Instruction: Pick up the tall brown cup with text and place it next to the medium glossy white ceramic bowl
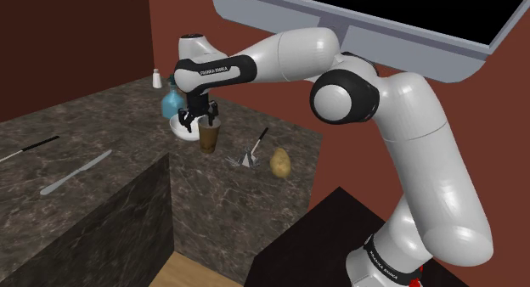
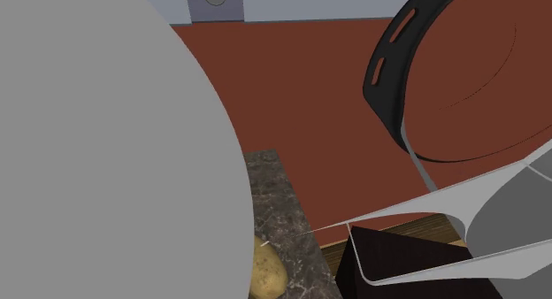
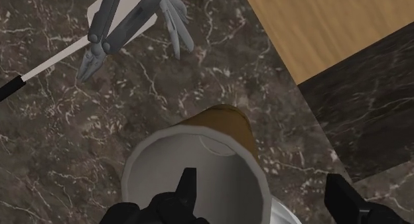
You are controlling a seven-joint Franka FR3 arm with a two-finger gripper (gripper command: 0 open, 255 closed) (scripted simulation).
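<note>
A: How will the brown cup handle?

B: Light, I'd judge, and thin-walled, so a hard squeeze may buckle it. It stands upright toward the table's far edge, just in front of the white bowl. Pinch its upper wall.

A: And the end effector?

B: Fingers apart, one over the cup's mouth, one outside. Nothing is clamped.

A: Anything unclear?

B: The cup's text is unreadable, and the end effector hides most of the bowl.

The counter looks polished veined stone, floor wood, multitool metal, cup matt
</note>
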